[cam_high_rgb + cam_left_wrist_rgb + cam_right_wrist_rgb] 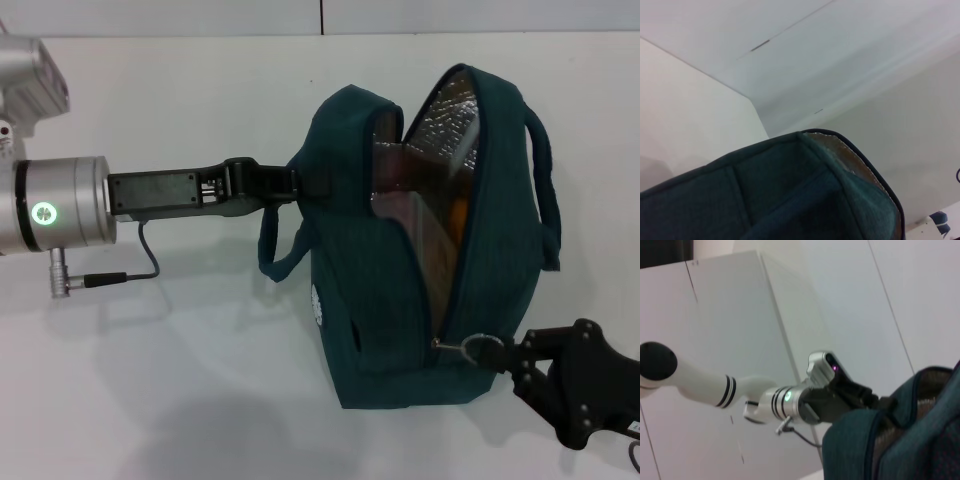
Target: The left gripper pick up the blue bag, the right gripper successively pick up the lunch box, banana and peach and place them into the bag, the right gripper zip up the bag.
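Note:
The blue bag [380, 300] stands upright on the white table [180, 380], its top gaping open and its silver foil lining [450, 125] showing. My left gripper [285, 187] is shut on the bag's fabric at the upper left edge; the right wrist view [885, 402] shows this too. My right gripper [515, 358] is low at the bag's right end, shut on the ring zipper pull [487, 345]. The clear lunch box [425, 215] stands inside the bag, with an orange-yellow patch of the banana [458, 215] beside it. The peach is hidden. The left wrist view shows only the bag's rim [780, 195].
The bag's far handle [548, 190] loops out to the right, and the near handle's strap [285, 255] hangs on the left. A thin cable [140, 265] trails under my left wrist. A white wall [200, 15] runs behind the table.

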Action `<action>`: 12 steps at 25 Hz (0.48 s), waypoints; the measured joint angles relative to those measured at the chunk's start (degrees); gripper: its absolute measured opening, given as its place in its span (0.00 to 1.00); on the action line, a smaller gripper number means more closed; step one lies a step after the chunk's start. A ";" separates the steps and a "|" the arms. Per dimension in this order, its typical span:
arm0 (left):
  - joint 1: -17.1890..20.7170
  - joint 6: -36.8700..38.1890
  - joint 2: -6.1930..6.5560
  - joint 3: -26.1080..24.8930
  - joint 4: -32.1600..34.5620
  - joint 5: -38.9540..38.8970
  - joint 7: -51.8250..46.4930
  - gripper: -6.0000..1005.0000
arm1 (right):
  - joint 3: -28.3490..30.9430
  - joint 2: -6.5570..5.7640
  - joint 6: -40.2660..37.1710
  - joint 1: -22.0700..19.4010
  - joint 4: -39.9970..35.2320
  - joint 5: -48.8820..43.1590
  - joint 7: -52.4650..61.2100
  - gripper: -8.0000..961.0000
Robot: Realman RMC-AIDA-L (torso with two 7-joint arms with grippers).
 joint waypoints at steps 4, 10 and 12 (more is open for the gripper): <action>0.39 -0.07 -0.23 0.00 0.09 -0.79 1.96 0.04 | 0.00 0.03 -1.64 0.17 -0.16 0.95 -0.18 0.02; 1.19 -0.50 -0.64 0.02 0.18 -1.03 5.74 0.05 | 0.01 0.16 -3.00 0.93 -0.34 1.71 -0.22 0.03; 1.29 -0.50 -0.75 0.04 0.22 -1.06 7.28 0.05 | 0.01 0.21 -3.07 1.02 -0.39 1.72 -0.25 0.03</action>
